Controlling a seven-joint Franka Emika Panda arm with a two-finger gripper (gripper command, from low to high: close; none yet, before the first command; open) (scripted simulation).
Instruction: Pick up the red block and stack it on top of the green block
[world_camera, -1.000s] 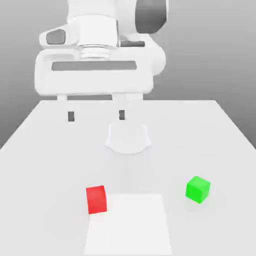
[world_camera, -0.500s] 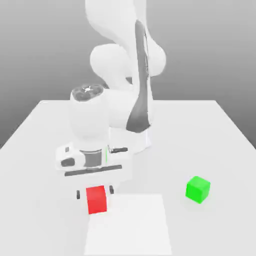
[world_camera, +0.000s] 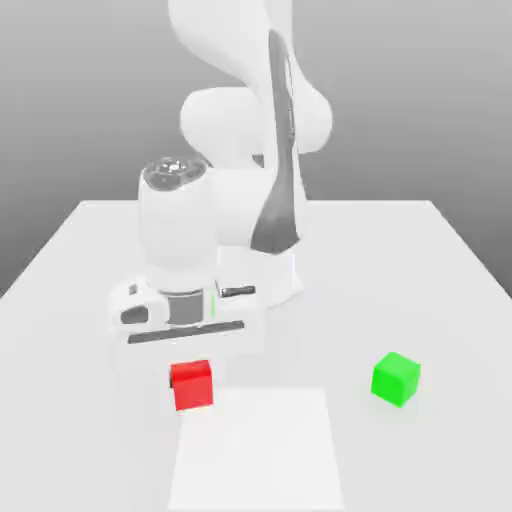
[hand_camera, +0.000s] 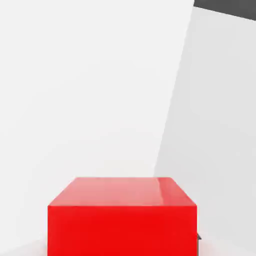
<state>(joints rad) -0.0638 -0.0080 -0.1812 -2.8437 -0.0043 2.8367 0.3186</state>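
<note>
Two small cubes are in view at the flat white tabletop (world_camera: 90, 250): a glossy red block (world_camera: 192, 385) held just above it and a matte green block (world_camera: 396, 379) resting on it. Reading the exterior view as a clock face centred on the table, the red block is at about seven o'clock and the green block at about four o'clock, well apart from each other with bare surface between them. The red block hangs just above the table near the far edge of a paler square patch (world_camera: 258, 450) marked on the table, at that patch's eleven o'clock corner. The white Panda arm (world_camera: 245, 120) rises from its base near twelve o'clock and bends down over the red block. Its gripper (world_camera: 192, 372) points straight down, with the hand body directly above the cube and the fingers drawn in against the block's sides, clamped on it. In the hand view the red block (hand_camera: 122, 217) fills the near foreground, close under the camera.
</note>
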